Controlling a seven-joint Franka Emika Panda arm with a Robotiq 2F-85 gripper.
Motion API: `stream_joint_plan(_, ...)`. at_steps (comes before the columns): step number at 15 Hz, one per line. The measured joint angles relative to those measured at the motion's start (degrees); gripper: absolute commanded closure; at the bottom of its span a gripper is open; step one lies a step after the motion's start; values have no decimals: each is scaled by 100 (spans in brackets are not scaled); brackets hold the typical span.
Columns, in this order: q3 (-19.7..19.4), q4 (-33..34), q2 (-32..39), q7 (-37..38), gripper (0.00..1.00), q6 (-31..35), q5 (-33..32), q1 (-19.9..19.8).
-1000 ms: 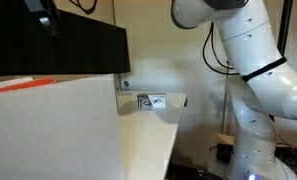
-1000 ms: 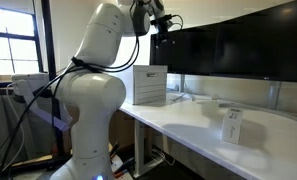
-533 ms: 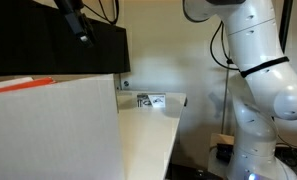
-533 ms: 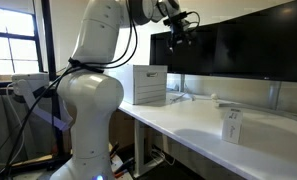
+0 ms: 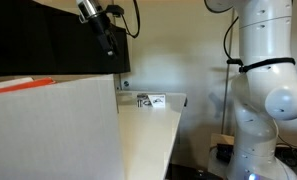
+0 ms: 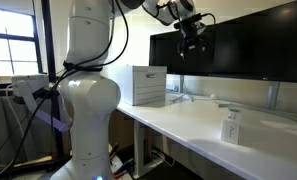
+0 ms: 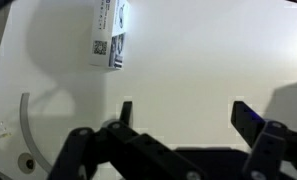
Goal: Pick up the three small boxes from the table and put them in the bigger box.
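Cream tabletop (image 6: 183, 128) is stretching beneath the dark screen (image 6: 250, 45), and the gripper (image 6: 195, 36) is swinging out over it, away from the bigger box (image 6: 148, 85), jaws spread wide and carrying nothing. One white small box (image 7: 110, 34) is lying below, probably its first target.

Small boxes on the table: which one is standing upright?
None: the white carton out in the open on the table lies on its long side.
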Motion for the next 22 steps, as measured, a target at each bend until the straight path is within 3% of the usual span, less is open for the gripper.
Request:
stream_joint_plan(7, -42, -2109, -948, 0, 0, 1203, 262, -909)
stream_joint_plan(11, -231, -2998, -1223, 44, 0, 1841, 289, -1276)
stream_joint_plan(15, -487, -3355, -1178, 82, 0, 2309, 302, -1598)
stream_joint_plan(22, -784, -3431, -910, 83, 0, 2806, 464, -1948)
